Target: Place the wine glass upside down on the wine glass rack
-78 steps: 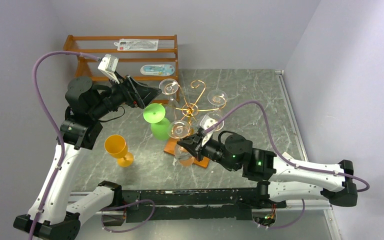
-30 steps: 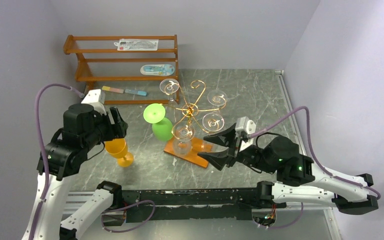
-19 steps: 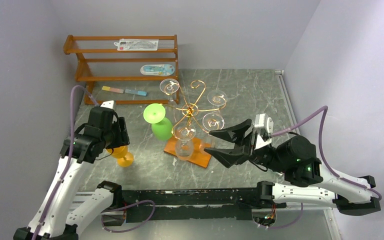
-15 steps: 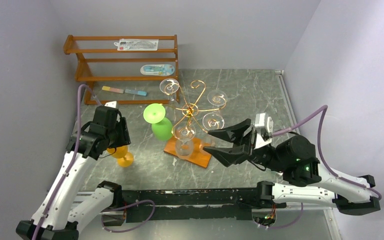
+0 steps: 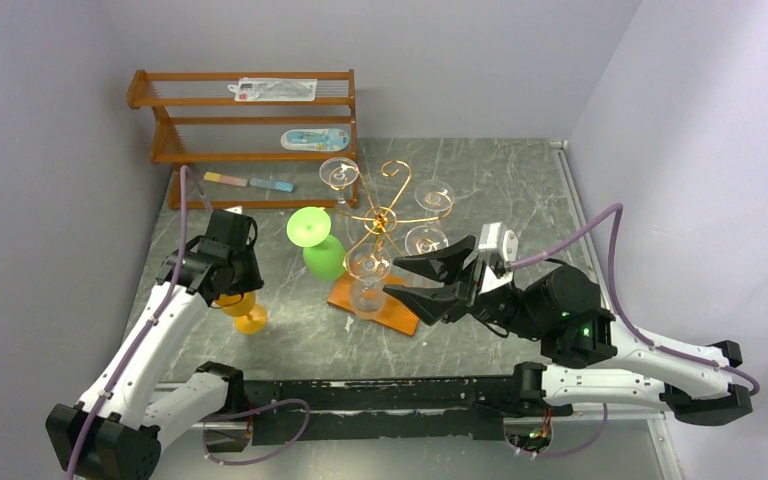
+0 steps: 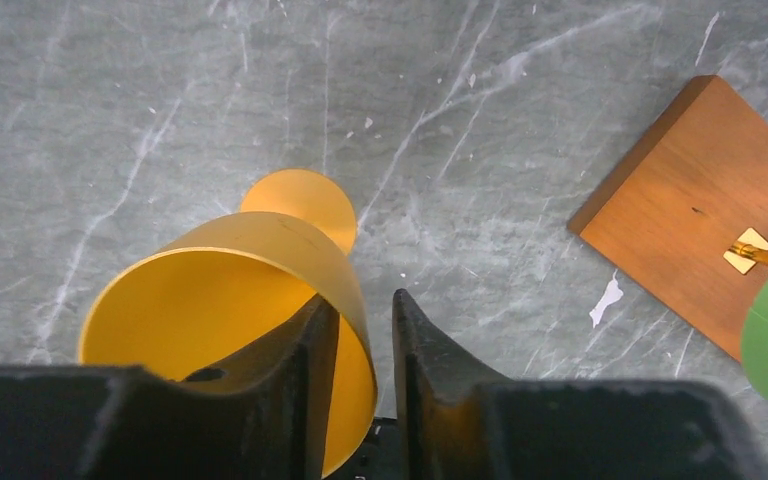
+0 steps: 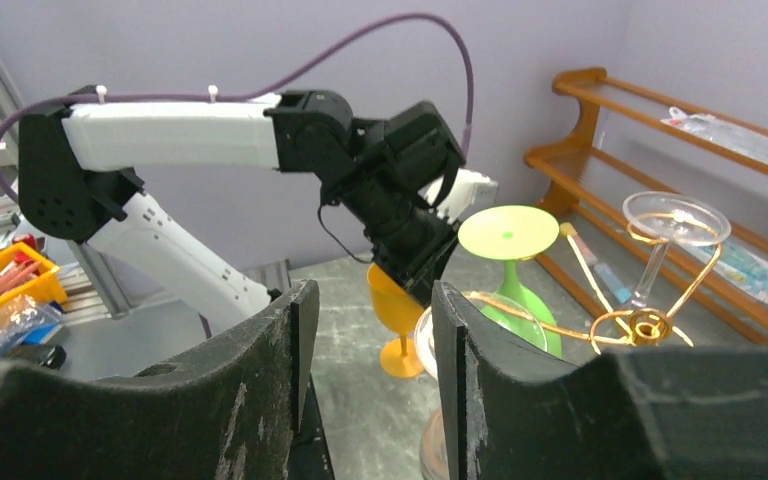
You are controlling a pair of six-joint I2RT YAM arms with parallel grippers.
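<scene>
The left arm has dropped low, and the left gripper [image 6: 363, 305] now sits on the yellow wine glass [image 6: 210, 300]. One finger is inside the cup and one outside, and the jaws look pinched on its thin wall, I think to lift it. The glass stands right way up on the table [image 5: 520, 190], left of the wine glass rack [image 5: 385, 215]. The right gripper [image 5: 394, 277] has slid closer to the rack, with its jaws about half open and holding nothing.
</scene>
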